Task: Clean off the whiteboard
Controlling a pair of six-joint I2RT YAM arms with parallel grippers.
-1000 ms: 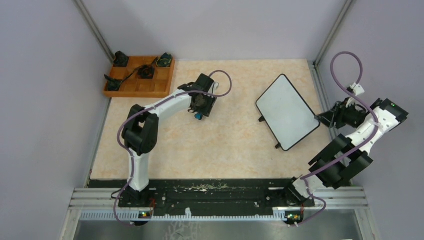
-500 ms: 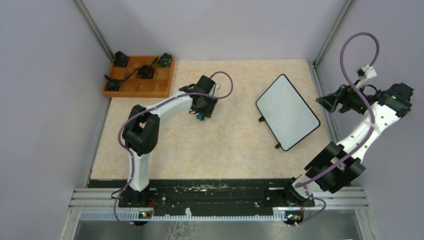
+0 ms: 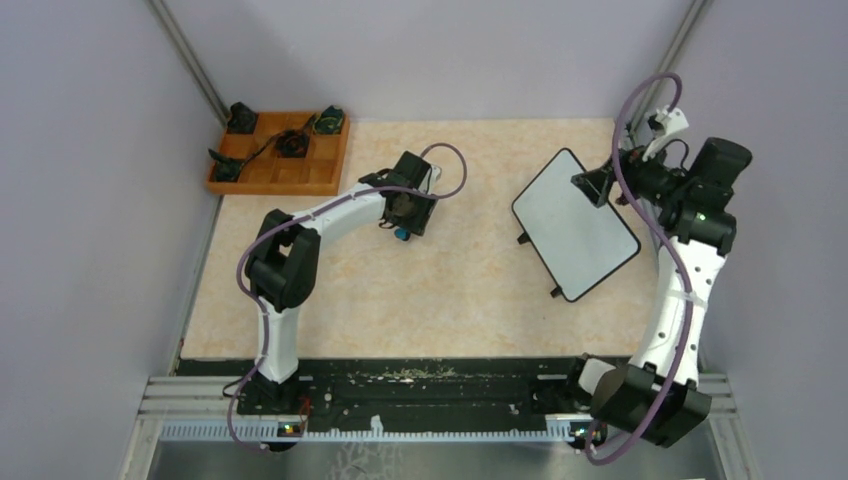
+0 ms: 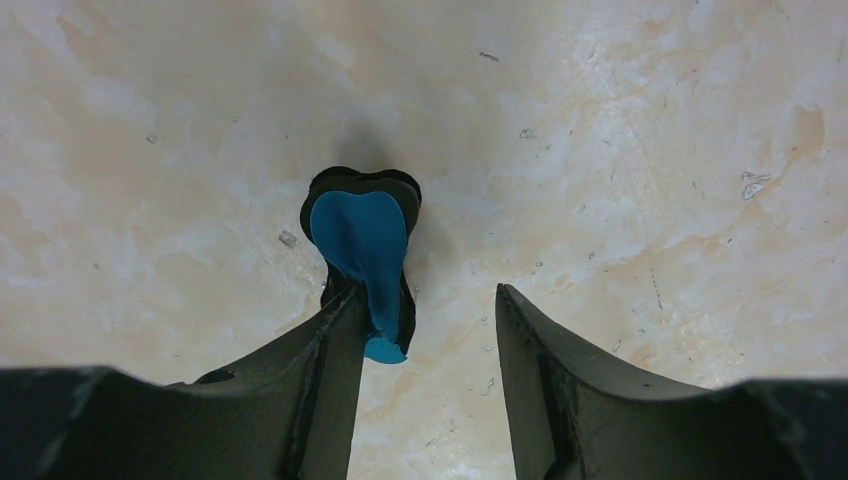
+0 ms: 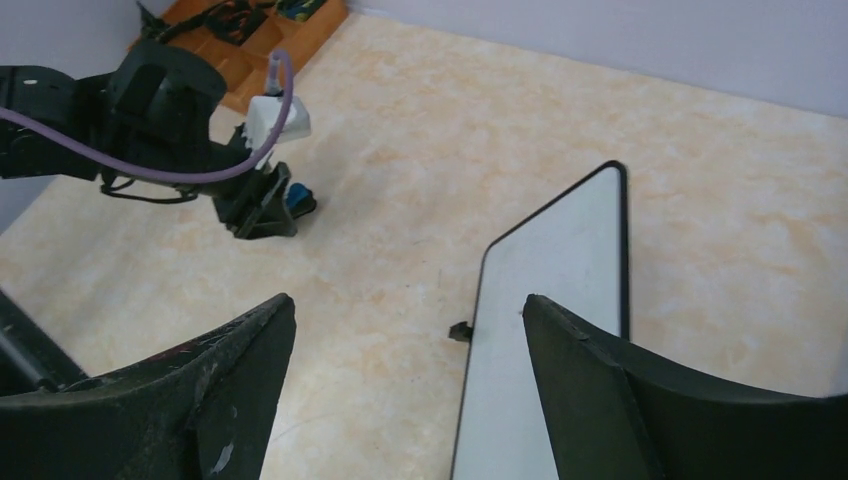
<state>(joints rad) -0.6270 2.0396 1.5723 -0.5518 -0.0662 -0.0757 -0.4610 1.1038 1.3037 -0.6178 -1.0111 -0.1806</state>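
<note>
Your whiteboard (image 3: 575, 225) lies flat on the table (image 3: 450, 300) toward 3 o'clock, turned askew, its face white. At its 1 o'clock edge your right gripper (image 3: 593, 186) hovers, jaws wide apart and empty. Out at the board's 9 o'clock, your left gripper (image 3: 403, 226) points down with jaws parted, a small blue-and-black piece (image 4: 362, 240) resting against one jaw, probably ungripped. The wooden tray (image 3: 275, 186) sits at 10 o'clock

Light: bright, even, overhead; you get soft shadows on the table (image 3: 480, 300). Focus: overhead view sharp; wrist-view fingers (image 5: 620, 400) slightly soft.
</note>
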